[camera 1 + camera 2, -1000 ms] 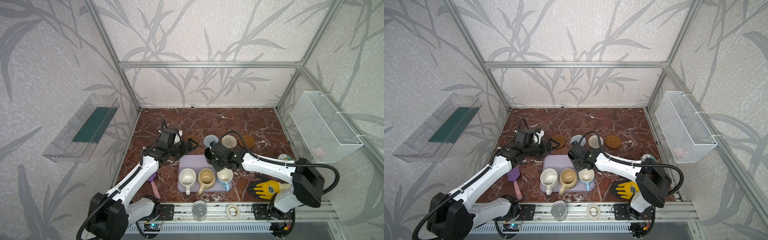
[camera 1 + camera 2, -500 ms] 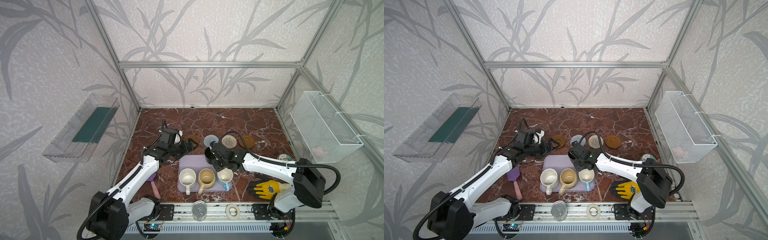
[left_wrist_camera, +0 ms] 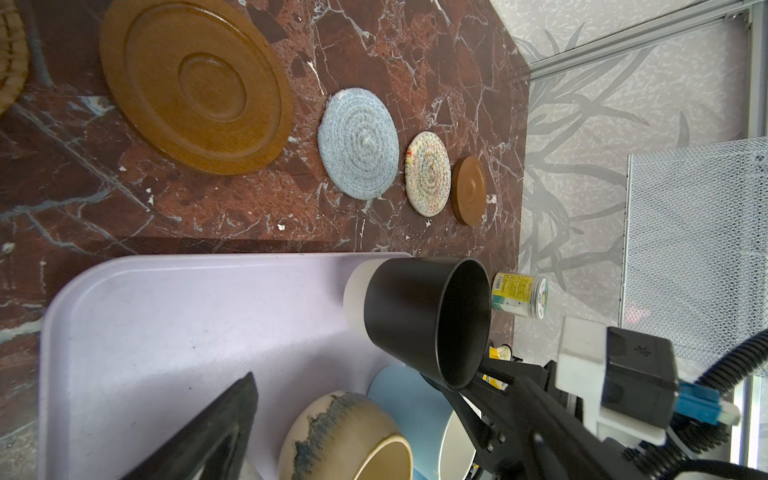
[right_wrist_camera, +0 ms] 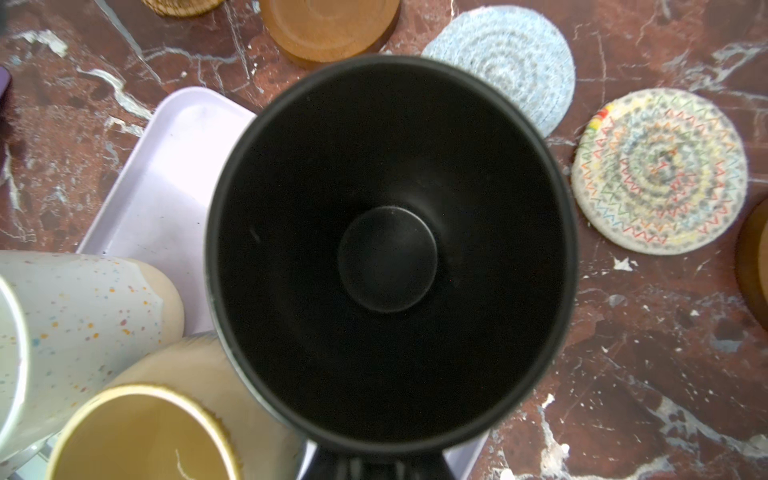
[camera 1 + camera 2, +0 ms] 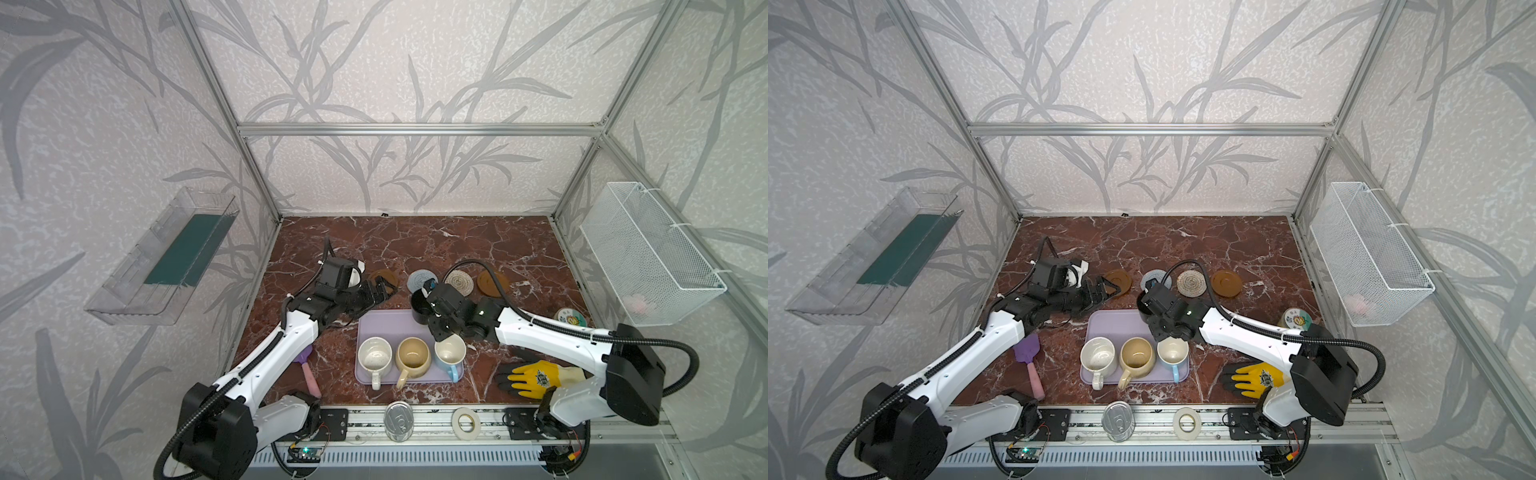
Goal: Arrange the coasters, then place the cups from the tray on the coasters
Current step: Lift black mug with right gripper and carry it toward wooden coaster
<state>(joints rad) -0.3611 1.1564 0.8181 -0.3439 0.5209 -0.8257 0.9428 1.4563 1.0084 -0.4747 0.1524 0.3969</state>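
Observation:
The lavender tray [image 5: 376, 326] holds a speckled white cup [image 5: 375, 354], a beige cup [image 5: 412, 354] and a light blue cup [image 5: 450, 352]. At the tray's far right corner, my right gripper [image 5: 434, 318] is shut on the handle of the black cup [image 5: 419, 308] [image 4: 386, 249]; whether the cup is lifted off the tray I cannot tell. Behind the tray lie a brown wooden coaster [image 5: 383, 277], a grey-blue one [image 5: 417, 279], a cream braided one [image 5: 459, 282] and another wooden one [image 5: 492, 284]. A rattan coaster's edge [image 3: 10, 62] shows in the left wrist view. My left gripper [image 5: 380, 289] stands open and empty by the left wooden coaster.
A yellow-black glove [image 5: 534, 374] and a labelled tin [image 5: 571, 319] lie right of the tray. A purple-pink scoop [image 5: 307, 368] lies to its left. A can [image 5: 398, 419] and tape roll [image 5: 466, 423] sit on the front rail. A wire basket [image 5: 648, 253] hangs on the right wall.
My right gripper has closed the last bit onto the black cup's handle. Both arms have stayed almost where they were.

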